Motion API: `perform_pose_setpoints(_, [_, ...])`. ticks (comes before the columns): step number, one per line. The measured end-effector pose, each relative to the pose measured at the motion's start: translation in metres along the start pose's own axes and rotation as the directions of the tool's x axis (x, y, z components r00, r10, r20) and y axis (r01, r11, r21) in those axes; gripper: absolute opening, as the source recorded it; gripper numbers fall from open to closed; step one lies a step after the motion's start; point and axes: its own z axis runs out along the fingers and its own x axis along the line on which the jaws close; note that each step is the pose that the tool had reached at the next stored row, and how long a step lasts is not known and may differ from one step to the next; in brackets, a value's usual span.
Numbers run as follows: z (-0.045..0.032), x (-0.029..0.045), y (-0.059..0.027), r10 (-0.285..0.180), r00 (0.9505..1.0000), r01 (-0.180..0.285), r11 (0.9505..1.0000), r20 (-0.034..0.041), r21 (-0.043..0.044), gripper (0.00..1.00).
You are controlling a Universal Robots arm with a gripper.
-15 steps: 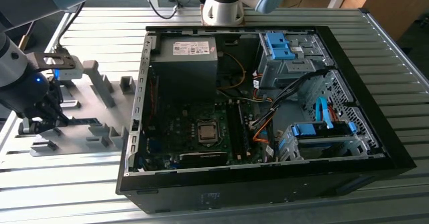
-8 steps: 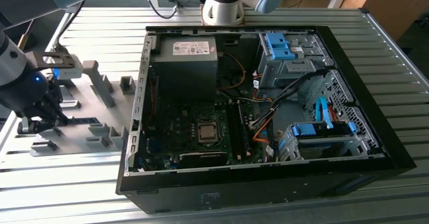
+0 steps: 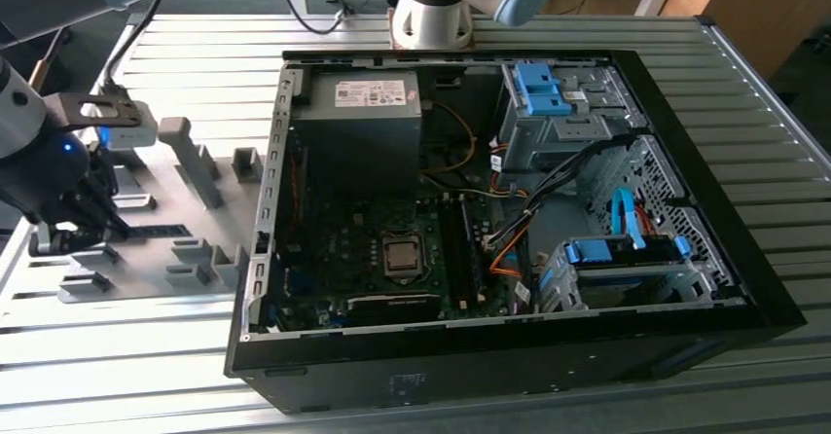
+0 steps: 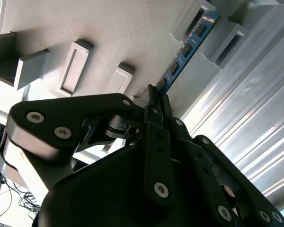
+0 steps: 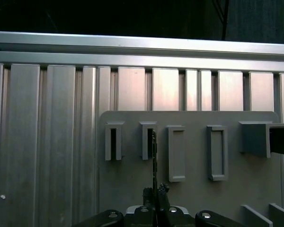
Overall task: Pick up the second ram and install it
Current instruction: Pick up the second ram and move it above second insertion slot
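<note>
The second ram [image 4: 185, 47] is a thin blue-green strip with dark chips, standing on edge on the grey fixture plate [image 4: 113, 33]. Its far end sits between two grey fixture blocks. My gripper [image 4: 154, 94] is shut on the strip's near end, with the black fingers [image 4: 156, 137] pressed together around it. In the first wrist view the ram [image 5: 154, 156] appears edge-on, running from my gripper [image 5: 155, 193] to a slotted block [image 5: 148, 140]. In the exterior view my gripper [image 3: 91, 232] is low over the fixture plate at the exterior view's left, with the ram [image 3: 159, 228] a dark strip beside it.
An open black computer case [image 3: 520, 356] lies in the middle of the ribbed metal table [image 3: 117, 356], with its motherboard [image 3: 389, 259] and long black slots [image 3: 454, 244] exposed. Grey fixture blocks [image 3: 195, 162] stand around the gripper. The arm's base [image 3: 435, 16] stands behind the case.
</note>
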Motion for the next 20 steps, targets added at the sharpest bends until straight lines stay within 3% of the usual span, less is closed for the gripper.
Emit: perform_pose_setpoints(20, [-0.0091,-0.0008,0.0003,0.000,1.0000,0.000,1.0000,0.0000,0.0000,0.14])
